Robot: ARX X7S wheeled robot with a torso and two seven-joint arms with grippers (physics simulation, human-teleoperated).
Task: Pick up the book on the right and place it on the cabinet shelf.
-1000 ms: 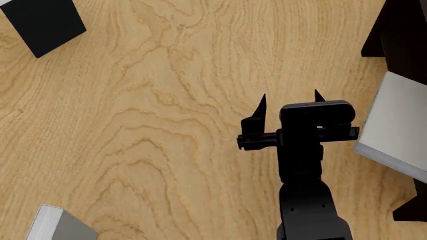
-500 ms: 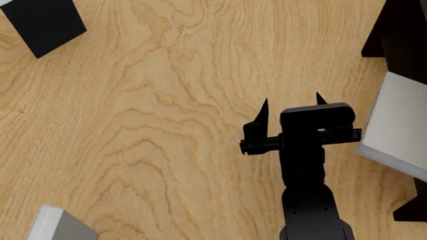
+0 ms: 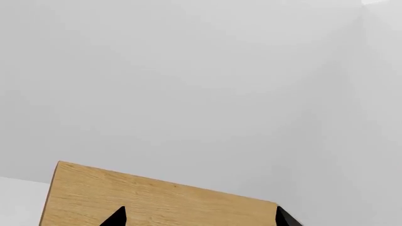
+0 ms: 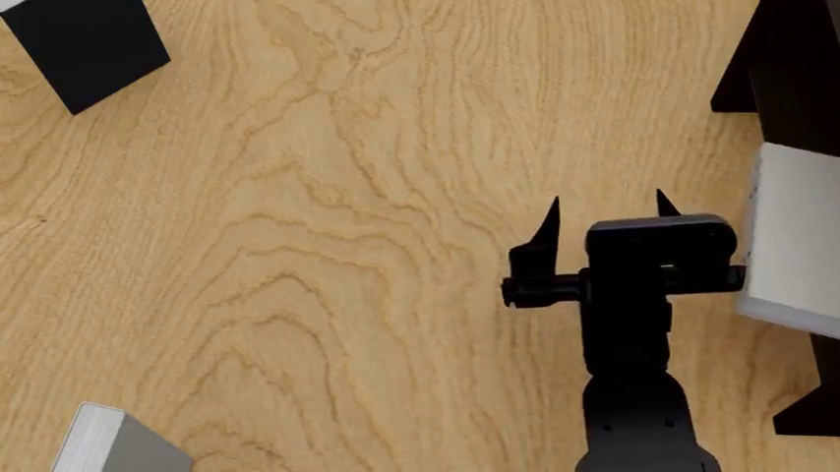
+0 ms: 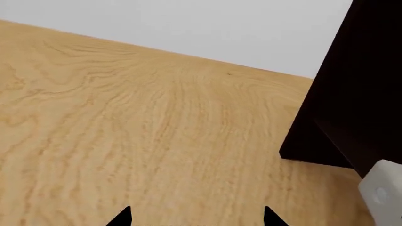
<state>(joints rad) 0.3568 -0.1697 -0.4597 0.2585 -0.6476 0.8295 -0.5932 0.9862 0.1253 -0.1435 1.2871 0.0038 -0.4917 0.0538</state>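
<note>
The book (image 4: pixel 796 236), plain light grey, lies at the right edge of the head view, mostly on the dark cabinet shelf (image 4: pixel 792 59). My right gripper (image 4: pixel 609 205) is open and empty over bare table, its body right beside the book's left edge. Its wrist view shows the gripper (image 5: pixel 196 218) open, a pale corner of the book (image 5: pixel 383 190) and the cabinet shelf (image 5: pixel 355 94) at one side. My left gripper (image 3: pixel 199 218) is open, with a corner of the wooden table (image 3: pixel 157 202) and plain white space beyond it. It is out of the head view.
A black book (image 4: pixel 86 44) lies at the table's far left. A second grey book (image 4: pixel 116 444) sits at the near left corner. The wooden table (image 4: pixel 329 197) spreads between them. A white wall (image 3: pixel 188 84) stands behind the table.
My right gripper has shifted to the right and slightly nearer, pushing the book further onto the shelf. Its fingers stay spread. The other books have not moved.
</note>
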